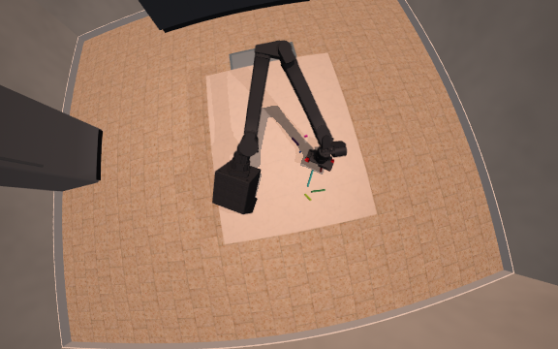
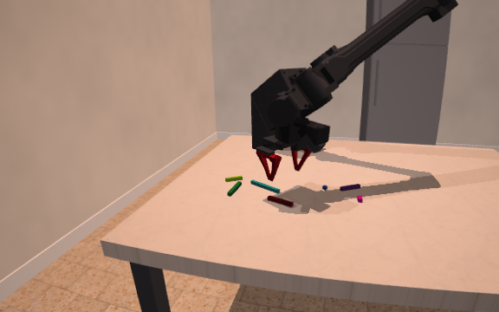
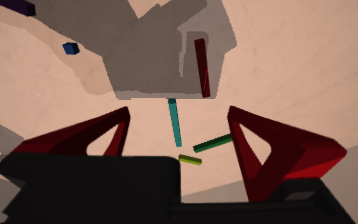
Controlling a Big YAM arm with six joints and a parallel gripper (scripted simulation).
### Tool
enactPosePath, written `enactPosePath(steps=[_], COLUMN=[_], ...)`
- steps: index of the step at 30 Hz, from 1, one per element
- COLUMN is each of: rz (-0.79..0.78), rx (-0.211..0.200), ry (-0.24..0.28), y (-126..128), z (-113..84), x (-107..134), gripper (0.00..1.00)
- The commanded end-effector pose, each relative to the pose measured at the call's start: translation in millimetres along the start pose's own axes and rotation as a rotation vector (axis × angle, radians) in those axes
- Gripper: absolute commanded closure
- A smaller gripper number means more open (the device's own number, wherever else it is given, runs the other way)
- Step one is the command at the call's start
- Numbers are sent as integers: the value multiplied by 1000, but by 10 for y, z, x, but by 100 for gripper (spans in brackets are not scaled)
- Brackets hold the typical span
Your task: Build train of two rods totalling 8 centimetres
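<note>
Red rod [image 2: 280,201] lies just below & beside open, empty claw [image 2: 285,165].

beige walls [image 2: 93,87], tan tiled floor [image 1: 163,252], pale wooden table [image 2: 319,243], grey cabinet [image 2: 401,74] in corner.

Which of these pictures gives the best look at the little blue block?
The wrist view: the blue block shows as a distinct cube lying on the table. In the exterior view it is only a small dot; from the top I cannot make it out.
</note>
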State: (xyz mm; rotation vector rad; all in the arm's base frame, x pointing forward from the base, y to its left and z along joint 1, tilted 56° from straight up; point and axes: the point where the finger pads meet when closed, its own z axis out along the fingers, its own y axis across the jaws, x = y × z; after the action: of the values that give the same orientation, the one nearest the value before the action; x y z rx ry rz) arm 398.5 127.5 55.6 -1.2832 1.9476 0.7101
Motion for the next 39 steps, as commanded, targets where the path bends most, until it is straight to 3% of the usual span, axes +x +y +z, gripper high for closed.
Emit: enactPosePath(steps=[1,5,6,12,13,15,17,20,21,24,26,27,30,32,33,39], rz=[109,205,277,312,336,336,444,483,545,554,580,593,716,716,721,878], rx=[-16,-2,-11,4,-12,-12,-11,-5,-12,-18,3,-14,-20,-20,-15,-34], ry=[-5,-19,-10,-6,-10,-10,-16,-33,-25,-17,-19,-29,-43,-43,-80,-67], y=[173,237,357,252,443,443,586,617,724,708,608,795,977,977,954,1226], z=[7,-23,-23,-36,-29,-29,-56,-84,-89,-41,-87,-104,-153,-153,-210,-234], x=[-238,-530,-577,-440,-655,-655,-841,-990,-1011,-966,-889,-1079,-1262,-1262,-1477,-1492], gripper=[0,0,0,0,0,0,0,0,0,0,0,0,0,0,0,0])
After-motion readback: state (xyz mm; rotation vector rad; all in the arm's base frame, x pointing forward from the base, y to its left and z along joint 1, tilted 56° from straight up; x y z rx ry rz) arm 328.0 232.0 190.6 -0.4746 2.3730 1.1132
